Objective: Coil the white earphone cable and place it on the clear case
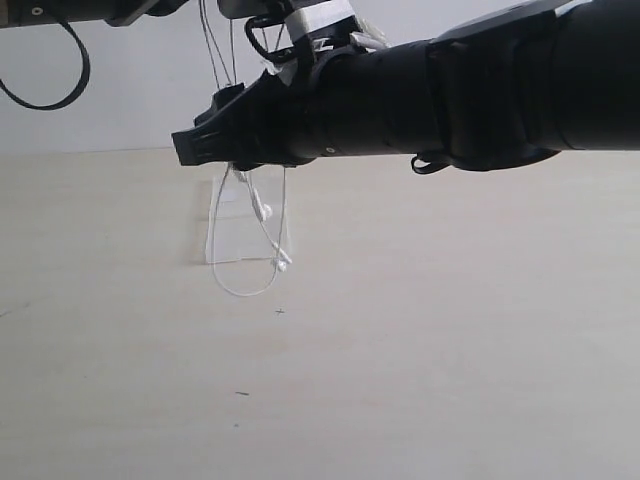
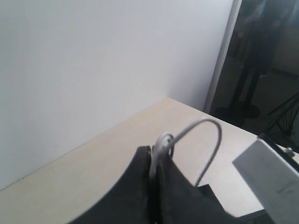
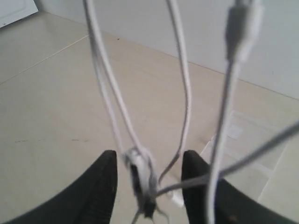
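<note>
**White earphone cable (image 1: 266, 212) hangs above the case, pinched by the left hand only**

The exterior view shows the white earphone cable dangling in loose strands under the right arm. Its lowest loop falls in front of the clear case (image 1: 225, 235), which sits on the pale counter (image 1: 450, 350). Two earbuds (image 1: 283, 265) hang among the strands. Thin strands also rise out of the top of this view, and the left hand cannot be made out here.

The left wrist view fills that gap. The left hand (image 2: 153, 156) has its dark fingers pressed together on the cable, and a short arc of wire curls out above them against the pale counter (image 2: 93, 70).

The right wrist view shows the right hand (image 3: 149, 156) spread wide. A small tangle of cable hangs in the gap, clear of both fingers (image 3: 108, 182). Several strands run upward past the camera, and the case shows faintly on the counter beyond
</note>
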`<state>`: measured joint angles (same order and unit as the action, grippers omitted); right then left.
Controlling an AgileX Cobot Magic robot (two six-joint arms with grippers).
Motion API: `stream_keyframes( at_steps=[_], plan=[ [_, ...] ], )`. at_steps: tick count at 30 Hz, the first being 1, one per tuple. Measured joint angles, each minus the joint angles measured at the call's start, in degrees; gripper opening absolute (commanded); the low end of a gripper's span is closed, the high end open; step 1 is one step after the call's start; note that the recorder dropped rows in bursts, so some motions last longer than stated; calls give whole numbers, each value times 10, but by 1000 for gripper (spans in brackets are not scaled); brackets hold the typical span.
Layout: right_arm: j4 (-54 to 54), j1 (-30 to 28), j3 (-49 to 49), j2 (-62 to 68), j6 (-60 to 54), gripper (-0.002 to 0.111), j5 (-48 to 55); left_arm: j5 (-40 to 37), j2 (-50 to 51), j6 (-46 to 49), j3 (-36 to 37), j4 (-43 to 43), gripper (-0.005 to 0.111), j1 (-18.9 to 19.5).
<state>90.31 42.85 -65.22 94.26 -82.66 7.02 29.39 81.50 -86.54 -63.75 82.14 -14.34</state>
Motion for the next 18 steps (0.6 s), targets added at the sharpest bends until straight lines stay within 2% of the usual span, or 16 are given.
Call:
stream_keyframes(
  at_steps=[2, 3, 4, 5, 6, 9, 14, 18],
  plan=[
    [0, 0, 0, 0, 0, 42, 0, 0, 0, 0, 0, 0, 0, 0],
    [0, 0, 0, 0, 0, 28, 0, 0, 0, 0, 0, 0, 0, 0],
    [0, 0, 0, 0, 0, 22, 0, 0, 0, 0, 0, 0, 0, 0],
    [0, 0, 0, 0, 0, 6, 1, 0, 0, 0, 0, 0, 0, 0],
    [0, 0, 0, 0, -1, 0, 1, 0, 0, 0, 0, 0, 0, 0],
    [0, 0, 0, 0, -7, 6, 1, 2, 0, 0, 0, 0, 0, 0],
    [0, 0, 0, 0, -10, 36, 1, 2, 0, 0, 0, 0, 0, 0],
    [0, 0, 0, 0, -11, 48, 1, 2, 0, 0, 0, 0, 0, 0]
  ],
)
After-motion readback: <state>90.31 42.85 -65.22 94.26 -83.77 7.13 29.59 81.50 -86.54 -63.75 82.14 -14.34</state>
